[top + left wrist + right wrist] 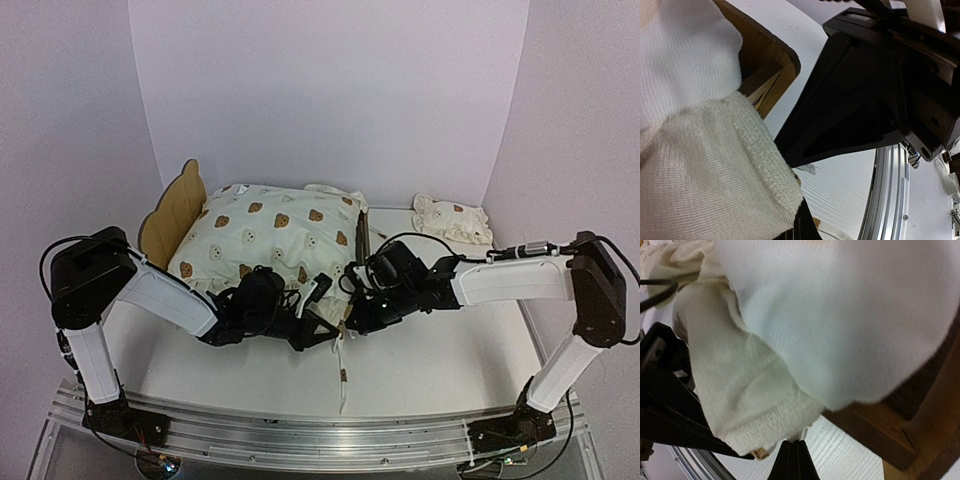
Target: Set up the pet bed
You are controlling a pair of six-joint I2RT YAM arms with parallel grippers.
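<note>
From above, the pet bed [172, 208] sits on the white table [450, 350] left of centre, its bear-ear headboard at the far left. A cream bear-print cushion [270, 235] bulges over nearly all of the frame. A small ruffled pillow [452, 218] lies well apart, at the table's far right. Both arms reach in to the bed's near corner, where a tie string [342, 378] trails toward the table's front edge, but in this view the right one's fingertips are hard to see. The wrist cameras fill that in. The left gripper [801, 229] shows only as a dark tip at the bottom of its frame, clenched, with the cushion's woven hem right against it. Whether cloth is caught between the fingers cannot be told. Its camera also shows the plywood corner of the frame under the fabric, the other arm's black body close on the right, and an aluminium rail [887, 200] beyond. The right gripper [794, 462] has its fingers pressed flat together, with the folded hem just beside them, the cushion ballooning overhead and the wooden rail at lower right.
</note>
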